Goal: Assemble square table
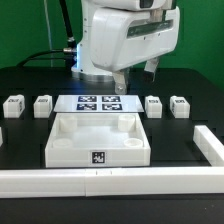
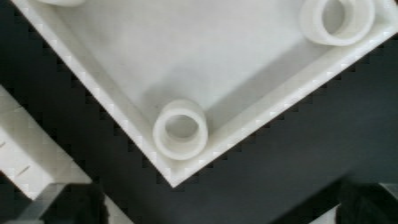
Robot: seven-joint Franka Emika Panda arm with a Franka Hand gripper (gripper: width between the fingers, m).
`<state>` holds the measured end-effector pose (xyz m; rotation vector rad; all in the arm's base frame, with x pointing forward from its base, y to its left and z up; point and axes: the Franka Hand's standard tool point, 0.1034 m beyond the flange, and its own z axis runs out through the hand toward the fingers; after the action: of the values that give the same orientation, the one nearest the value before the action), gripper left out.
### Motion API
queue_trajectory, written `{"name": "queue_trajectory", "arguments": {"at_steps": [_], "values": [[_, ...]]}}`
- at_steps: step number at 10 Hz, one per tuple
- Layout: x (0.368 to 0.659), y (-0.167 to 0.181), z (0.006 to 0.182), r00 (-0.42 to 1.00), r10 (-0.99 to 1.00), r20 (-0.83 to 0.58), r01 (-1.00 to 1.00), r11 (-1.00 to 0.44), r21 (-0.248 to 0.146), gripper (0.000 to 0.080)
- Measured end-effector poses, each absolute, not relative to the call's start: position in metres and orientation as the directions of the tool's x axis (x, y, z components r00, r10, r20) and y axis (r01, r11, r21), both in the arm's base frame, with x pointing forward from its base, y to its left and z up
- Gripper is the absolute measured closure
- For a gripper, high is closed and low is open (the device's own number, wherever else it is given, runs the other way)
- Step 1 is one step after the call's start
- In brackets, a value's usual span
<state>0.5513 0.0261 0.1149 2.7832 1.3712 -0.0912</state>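
Bench surface, black, carries everything, with a long white border wall running along its near edge and turning up the exterior view's right side. Next in size, the square table slab lies rims up in the middle, just inside that wall. Its tag faces near, and the marker board lies just beyond its far edge. Over the slab's near right corner hangs the end effector, fingers spread wide and holding nothing. Its wrist view looks down on one slab corner. Four leg blocks stand in a far row, two at the exterior view's left and two at its right, all apart from the slab. Smallest are the round corner sockets, all of them empty as far as can be seen. The likely trouble from here is a descent onto the corner. A fingertip landing on the raised rim rather than astride it would shove the loose slab, skewing it toward the wall or onto the marker board. A pinch on so thin a rim may also slip and let the slab twist.
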Motion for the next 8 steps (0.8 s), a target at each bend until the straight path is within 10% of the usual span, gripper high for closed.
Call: {"name": "queue_trajectory", "arguments": {"at_steps": [8], "values": [[0.549, 0.0237, 0.1128, 0.58, 0.812, -0.072, 0.814, -0.581, 0.001, 0.015]]}}
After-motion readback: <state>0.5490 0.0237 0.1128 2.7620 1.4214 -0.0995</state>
